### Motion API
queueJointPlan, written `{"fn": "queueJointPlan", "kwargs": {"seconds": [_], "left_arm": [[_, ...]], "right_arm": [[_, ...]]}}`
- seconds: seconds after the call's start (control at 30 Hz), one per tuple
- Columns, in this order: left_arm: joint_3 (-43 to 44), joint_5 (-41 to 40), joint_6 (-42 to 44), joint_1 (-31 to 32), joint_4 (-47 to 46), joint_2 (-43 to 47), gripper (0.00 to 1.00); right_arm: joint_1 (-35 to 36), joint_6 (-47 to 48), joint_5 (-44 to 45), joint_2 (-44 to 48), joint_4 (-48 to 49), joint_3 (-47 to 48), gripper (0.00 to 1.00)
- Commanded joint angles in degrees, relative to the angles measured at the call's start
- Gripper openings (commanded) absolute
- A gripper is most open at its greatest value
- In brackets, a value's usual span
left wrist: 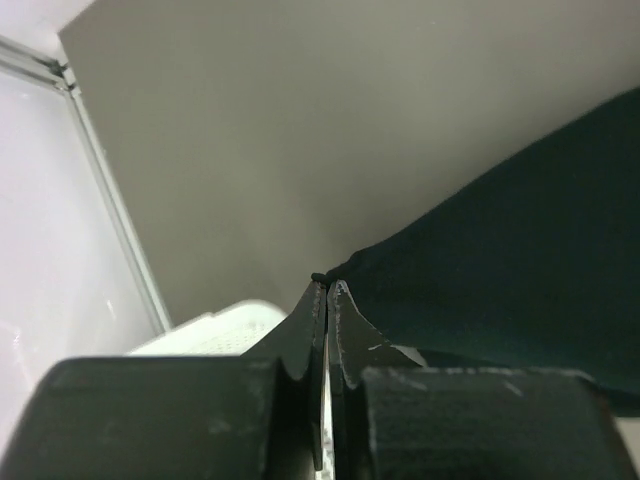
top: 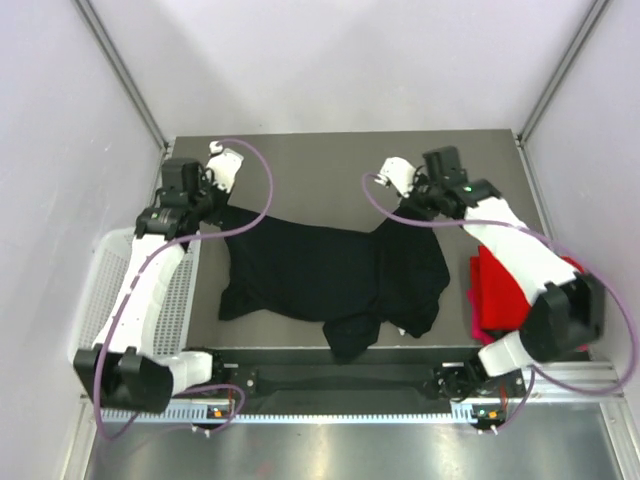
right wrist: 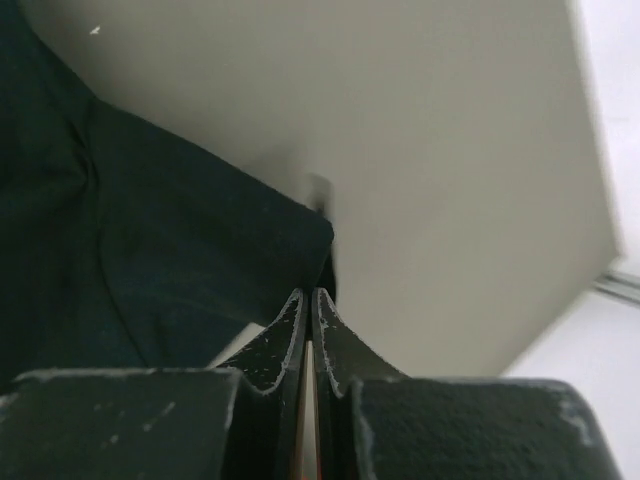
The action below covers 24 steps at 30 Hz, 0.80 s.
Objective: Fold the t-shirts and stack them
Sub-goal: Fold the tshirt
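Found the black t-shirt [top: 330, 275] lying rumpled across the middle of the grey worktop [top: 320, 165], drawn out toward two far corners and bunched in loose folds at its 6 o'clock edge. Saw the left pincer [top: 220, 208] at the shirt's 10 o'clock corner, fingers pressed together on the cloth there. In the left wrist view, saw the dark cloth reaching from the closed tips toward 3 o'clock, over bare worktop. Saw the right pincer [top: 405, 212] at the shirt's 1 o'clock corner, likewise clamped on the cloth. In the right wrist view, found its tips closed with no gap and the shirt filling the 9 o'clock side of the picture. Noted a folded red t-shirt [top: 495, 285] at 3 o'clock of the black one, just beside it yet apart, partly hidden under the right arm. Made out a magenta t-shirt [top: 471, 325] as a thin edge beneath the red one. Noted a white mesh basket [top: 100, 290] at 9 o'clock, off the worktop's edge, beneath the left arm.
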<state>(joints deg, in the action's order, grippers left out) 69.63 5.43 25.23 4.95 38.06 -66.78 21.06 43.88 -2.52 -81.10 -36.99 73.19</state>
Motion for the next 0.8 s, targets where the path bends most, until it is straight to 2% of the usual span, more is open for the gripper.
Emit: {"fn": "queueJointPlan", "kwargs": {"seconds": [0.0, 0.07, 0.1, 0.13, 0.17, 0.27, 0.4, 0.5, 0.77], "left_arm": [[0.7, -1.5, -1.4, -0.2, -8.4, -4.0, 0.00], [1.2, 0.9, -3.2, -0.2, -8.2, -5.9, 0.00], [1.1, 1.9, -4.5, 0.0, -8.5, -6.2, 0.00], [0.8, 2.5, -4.8, 0.0, -8.6, -6.6, 0.00], [0.7, 2.4, -5.0, 0.2, -8.9, -6.7, 0.00], [0.6, 1.6, -5.5, 0.6, -8.8, -7.0, 0.00], [-0.7, 1.9, -6.3, 0.8, -9.1, -5.9, 0.00], [-1.4, 1.7, -7.1, 0.9, -9.1, -5.7, 0.00], [-4.1, 1.0, -8.2, 0.9, -9.2, -4.2, 0.00]], "right_arm": [[1.1, -2.5, 1.6, -8.4, 5.9, 4.6, 0.00], [1.7, -4.8, 1.6, -14.9, 6.8, 6.8, 0.00], [1.7, -5.8, 1.6, -17.0, 7.1, 7.5, 0.04], [1.7, -7.7, 1.5, -19.2, 6.5, 10.0, 0.12], [1.5, -8.6, 1.1, -23.1, 5.5, 11.5, 0.27], [-0.7, -11.9, -2.6, -26.6, 3.4, 15.7, 0.43], [-8.1, -19.0, -12.0, -27.1, 4.2, 18.0, 0.46], [-11.8, -20.7, -11.2, -29.5, 2.8, 19.0, 0.43], [-13.5, -19.0, -14.0, -30.4, -0.5, 15.1, 0.40]]}}
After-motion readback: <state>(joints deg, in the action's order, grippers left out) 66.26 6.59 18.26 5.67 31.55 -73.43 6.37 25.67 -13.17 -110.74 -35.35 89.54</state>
